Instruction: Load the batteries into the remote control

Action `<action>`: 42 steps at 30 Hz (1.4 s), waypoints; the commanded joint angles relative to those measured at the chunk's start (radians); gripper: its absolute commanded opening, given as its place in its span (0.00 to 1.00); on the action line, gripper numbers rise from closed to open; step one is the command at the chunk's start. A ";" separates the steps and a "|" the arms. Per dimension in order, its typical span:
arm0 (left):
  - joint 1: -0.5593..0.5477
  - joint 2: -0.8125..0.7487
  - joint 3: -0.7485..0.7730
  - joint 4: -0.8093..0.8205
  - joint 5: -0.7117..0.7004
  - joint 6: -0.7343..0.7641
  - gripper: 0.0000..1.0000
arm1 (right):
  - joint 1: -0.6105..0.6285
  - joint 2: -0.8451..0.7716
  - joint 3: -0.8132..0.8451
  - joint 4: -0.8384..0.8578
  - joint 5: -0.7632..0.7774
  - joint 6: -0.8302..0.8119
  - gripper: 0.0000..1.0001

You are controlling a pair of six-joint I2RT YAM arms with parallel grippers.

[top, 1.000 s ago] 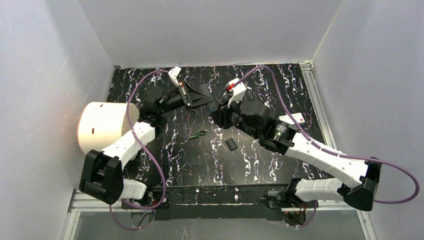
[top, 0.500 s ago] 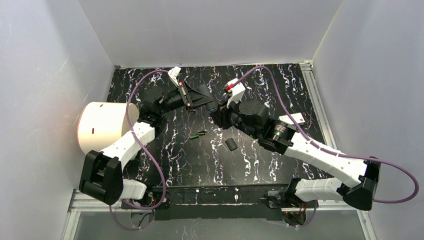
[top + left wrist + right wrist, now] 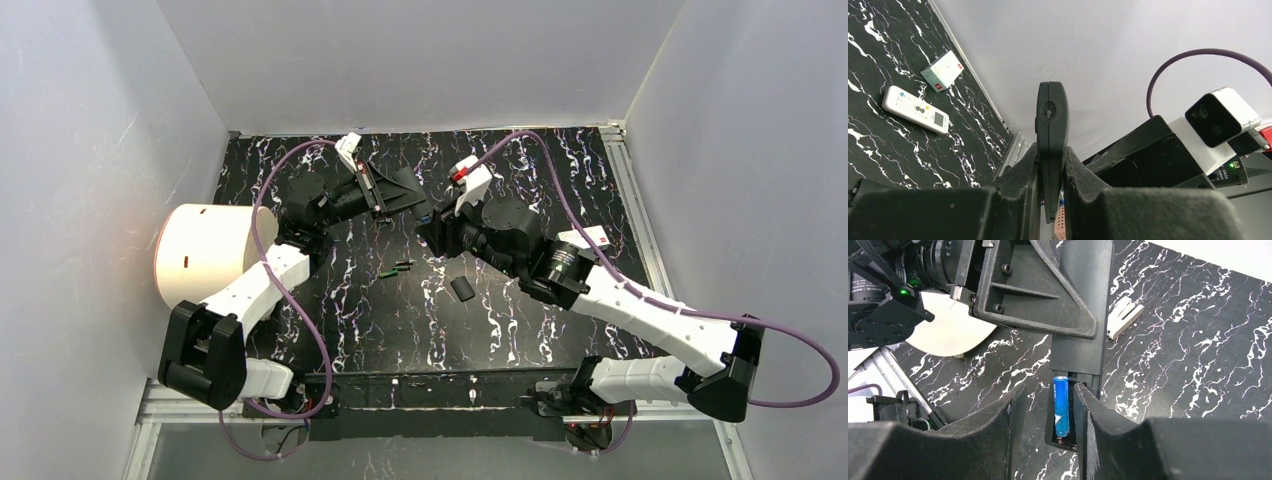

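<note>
At the far left of the marble-patterned table [image 3: 400,330] sits a white cylinder [image 3: 205,255], close to the wall. Just right of it the left gripper [image 3: 1051,150] is pressed together on a black remote control [image 3: 1051,117], which it holds up off the table with the narrow edge squeezed between its two fingers [image 3: 1023,170]. On the tabletop below that grip, near the middle, three loose batteries lie close together: a green cell [image 3: 387,272] and, just right of it, two darker cells [image 3: 404,265], all apart from the remote. The right wrist view shows the open compartment at the remote's free end, where a blue cell [image 3: 1061,405] lies lengthwise with its lower end by a spring. The right gripper [image 3: 1049,390] meets that end from the right with its jaws spread to either side. One finger is clear of the remote, the other is just beside the blue cell, and nothing is pinched. Farther right on the table lies a small black cover [image 3: 461,289]. A white remote [image 3: 915,109] and a small pale box [image 3: 944,70] lie near the table's edge rail
</note>
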 commanded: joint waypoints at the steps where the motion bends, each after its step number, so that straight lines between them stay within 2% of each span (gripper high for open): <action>1: -0.003 -0.055 0.012 0.047 0.066 -0.026 0.00 | -0.012 -0.039 0.035 0.027 0.067 -0.037 0.50; 5: -0.003 -0.052 0.012 0.046 0.065 -0.029 0.00 | -0.013 -0.040 0.032 0.032 0.070 -0.035 0.52; 10: -0.003 -0.051 0.008 0.047 0.056 -0.034 0.00 | -0.012 -0.026 0.042 0.007 0.079 -0.041 0.35; 12: -0.003 -0.047 0.009 0.041 0.055 -0.033 0.00 | -0.012 -0.020 0.046 -0.007 0.080 -0.047 0.33; 20: -0.003 -0.044 0.011 -0.004 0.032 -0.003 0.00 | -0.012 -0.028 0.049 0.013 0.032 -0.046 0.40; 31: -0.004 -0.045 0.004 -0.021 0.024 0.006 0.00 | -0.012 -0.013 0.039 0.048 -0.038 -0.017 0.28; 42: -0.003 -0.055 0.004 -0.042 0.018 0.019 0.00 | -0.012 -0.005 0.026 0.076 -0.074 -0.008 0.23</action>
